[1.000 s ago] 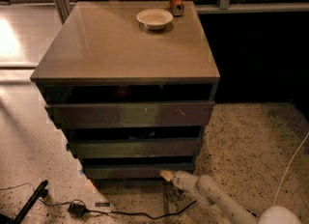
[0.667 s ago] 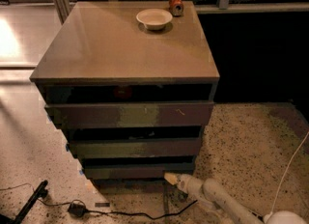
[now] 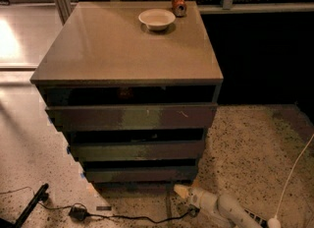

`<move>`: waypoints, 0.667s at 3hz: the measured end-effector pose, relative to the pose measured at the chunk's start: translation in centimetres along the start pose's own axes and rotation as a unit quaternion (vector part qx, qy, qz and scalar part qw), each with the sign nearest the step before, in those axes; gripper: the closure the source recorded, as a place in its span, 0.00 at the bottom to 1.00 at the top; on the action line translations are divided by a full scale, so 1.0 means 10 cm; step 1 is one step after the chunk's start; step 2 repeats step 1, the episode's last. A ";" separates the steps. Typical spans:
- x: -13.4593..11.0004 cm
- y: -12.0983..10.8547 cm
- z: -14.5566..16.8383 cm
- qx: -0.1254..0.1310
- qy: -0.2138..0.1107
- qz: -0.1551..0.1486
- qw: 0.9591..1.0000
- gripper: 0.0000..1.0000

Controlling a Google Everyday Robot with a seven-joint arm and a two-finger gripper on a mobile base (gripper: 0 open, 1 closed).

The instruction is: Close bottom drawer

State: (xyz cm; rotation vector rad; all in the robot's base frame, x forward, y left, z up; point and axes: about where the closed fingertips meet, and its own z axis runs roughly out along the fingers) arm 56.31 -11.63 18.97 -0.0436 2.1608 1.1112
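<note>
One gripper (image 3: 182, 191), grip state unclear, near the floor (image 3: 245, 138), just off the bottom drawer (image 3: 140, 174) front edge.

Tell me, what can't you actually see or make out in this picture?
- Inside of the bottom drawer: camera view, hidden by its own front and by shadow under the middle drawer.
- Gripper, low by the floor below the bottom drawer's right end: its arm is cut off by the bottom edge.
- Can on the cabinet top: label too small to read.
</note>
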 end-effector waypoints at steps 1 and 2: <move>0.00 -0.01 -0.01 0.001 -0.001 0.001 1.000 0.74; 0.00 -0.01 -0.01 0.001 -0.001 0.001 1.000 0.74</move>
